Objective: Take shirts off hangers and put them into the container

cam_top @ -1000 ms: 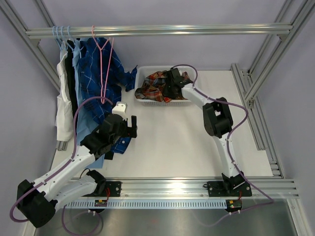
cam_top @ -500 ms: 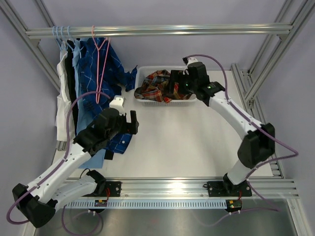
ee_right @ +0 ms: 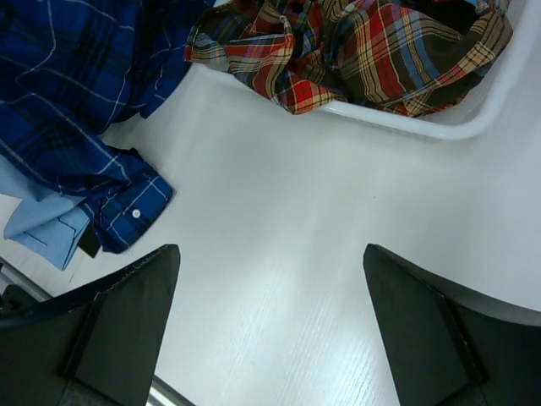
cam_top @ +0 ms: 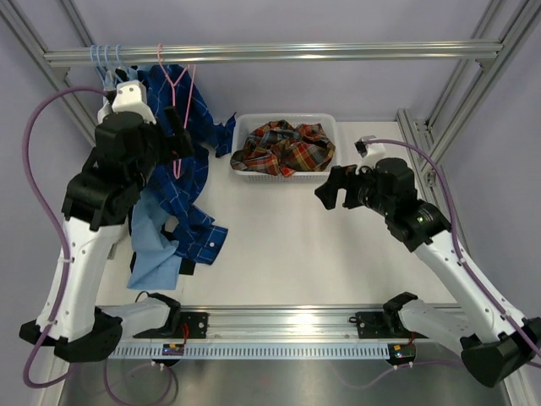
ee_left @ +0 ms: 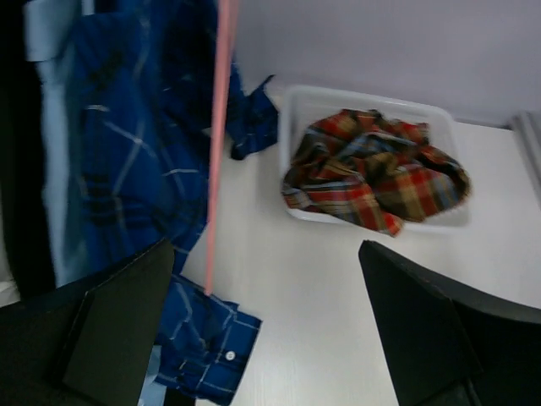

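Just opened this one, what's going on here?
Two arms are moving shirts off hangers into a white basket. A red plaid shirt lies bunched in the basket. The right gripper hangs open and empty over the table just in front of it. The left gripper, also open, is up by the pink hanger on the rail, beside the dark blue checked shirt, whose lower end trails onto the table. It grips nothing yet. More shirts hang at the far left.

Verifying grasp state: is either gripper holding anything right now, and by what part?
Nothing is held. The left gripper is open near the pink hanger; the right gripper is open over the table, clear of the plaid shirt in the basket.
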